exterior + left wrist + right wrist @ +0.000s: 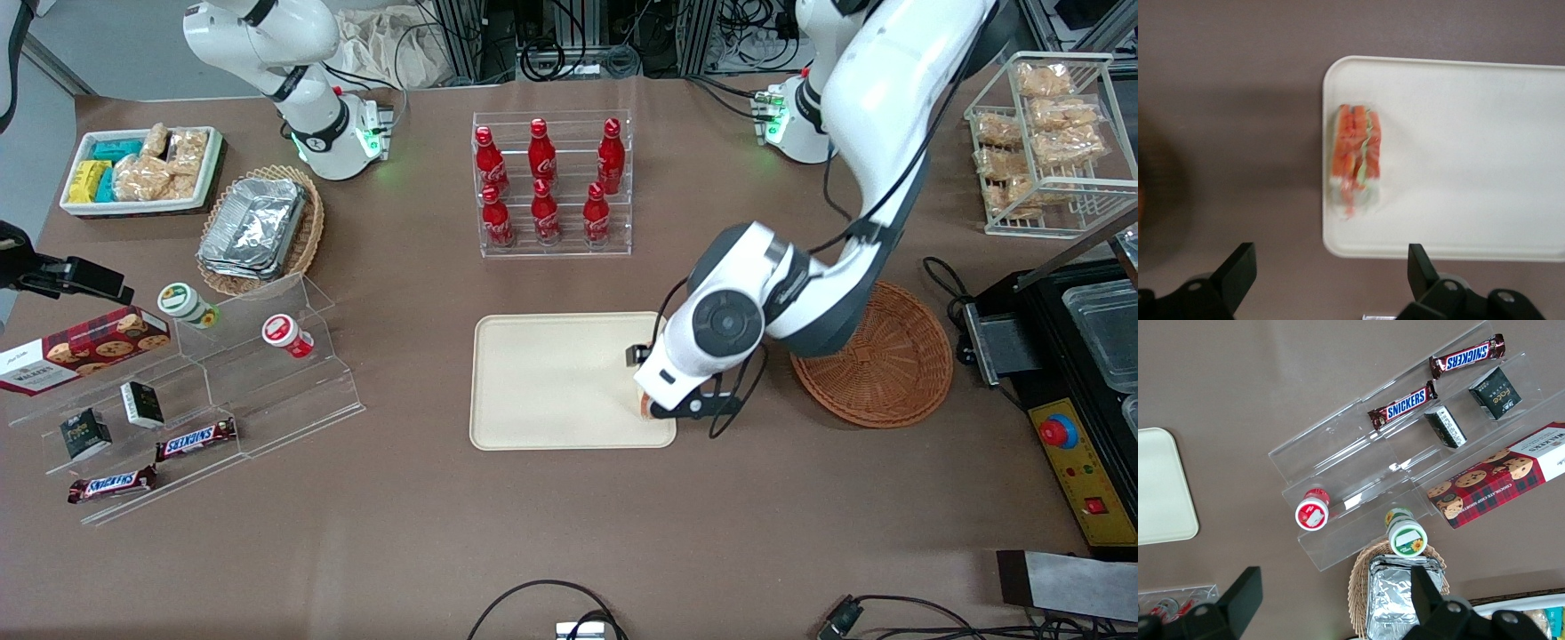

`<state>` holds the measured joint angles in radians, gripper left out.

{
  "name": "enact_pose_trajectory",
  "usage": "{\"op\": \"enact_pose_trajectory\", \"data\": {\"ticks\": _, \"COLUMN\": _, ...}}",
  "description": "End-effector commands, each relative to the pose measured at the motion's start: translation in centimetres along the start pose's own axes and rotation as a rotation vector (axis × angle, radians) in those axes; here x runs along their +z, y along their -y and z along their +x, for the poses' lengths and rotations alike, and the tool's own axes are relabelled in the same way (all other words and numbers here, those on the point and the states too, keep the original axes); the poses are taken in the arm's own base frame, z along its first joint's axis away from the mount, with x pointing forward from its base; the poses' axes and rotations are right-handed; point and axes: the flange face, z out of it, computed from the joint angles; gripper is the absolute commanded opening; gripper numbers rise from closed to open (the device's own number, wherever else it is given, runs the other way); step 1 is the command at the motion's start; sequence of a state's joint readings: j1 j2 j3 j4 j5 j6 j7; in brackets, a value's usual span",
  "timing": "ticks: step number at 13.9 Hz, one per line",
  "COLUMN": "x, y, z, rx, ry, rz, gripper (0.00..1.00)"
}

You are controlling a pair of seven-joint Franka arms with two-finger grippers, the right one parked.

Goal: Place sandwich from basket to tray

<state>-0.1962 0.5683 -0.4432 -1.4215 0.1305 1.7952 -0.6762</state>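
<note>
Sandwich [1355,163] lay on the tray [1458,153], close inside one short rim and near a rounded corner, cut face up with its red-orange filling stripes running along that rim; its long axis followed the short edge. In the front view only a sliver of it showed beneath the wrist, at the tray edge nearest the basket [876,356].

Gripper [653,396]: hung above the sandwich, fingers spread wide apart, holding nothing and touching nothing; the two dark fingertips [1238,267] stood clear of the wedge, one over the bare table [569,533], the other over the tray's long rim.

Left arm: reached down from its base at the table's edge farthest from the front camera, elbow bent over the basket, wrist turned downward over the tray's end.

Tray: cream-beige, rectangular, lying flat at mid-table, nearer the front camera than the bottle rack [551,182].

Basket: round, reddish-brown wicker, just beside the tray toward the working arm's end, nothing seen in its visible part.

Bottle rack: clear stand with six red bottles, upright.
</note>
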Motion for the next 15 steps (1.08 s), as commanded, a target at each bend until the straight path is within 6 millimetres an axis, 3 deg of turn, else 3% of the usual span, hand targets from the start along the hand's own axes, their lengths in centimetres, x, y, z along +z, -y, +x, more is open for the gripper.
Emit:
{"op": "enact_pose_trajectory", "data": {"ticks": 1, "x": -2.6, "y": 5.3, "z": -6.1, "rx": -0.022, "ry": -0.060, "rz": 0.071, "gripper": 1.00}}
{"op": "enact_pose_trajectory", "data": {"ticks": 3, "x": -3.3, "y": 8.3, "z": -9.3, "rx": 0.030, "ry": -0.090, "rz": 0.066, "gripper": 1.00}}
{"op": "enact_pose_trajectory", "data": {"ticks": 4, "x": -4.0, "y": 9.6, "z": -9.6, "rx": 0.036, "ry": -0.094, "rz": 0.062, "gripper": 1.00}}
{"op": "enact_pose_trajectory", "data": {"ticks": 9, "x": -9.8, "y": 11.8, "z": -10.2, "rx": -0.002, "ry": -0.095, "rz": 0.081, "gripper": 1.00}}
{"op": "enact_pose_trajectory", "data": {"ticks": 12, "x": -11.6, "y": 16.3, "z": -8.9, "rx": 0.026, "ry": -0.098, "rz": 0.077, "gripper": 1.00}}
{"op": "enact_pose_trajectory", "data": {"ticks": 15, "x": -13.8, "y": 23.1, "z": -7.3, "rx": 0.074, "ry": -0.083, "rz": 0.069, "gripper": 1.00}}
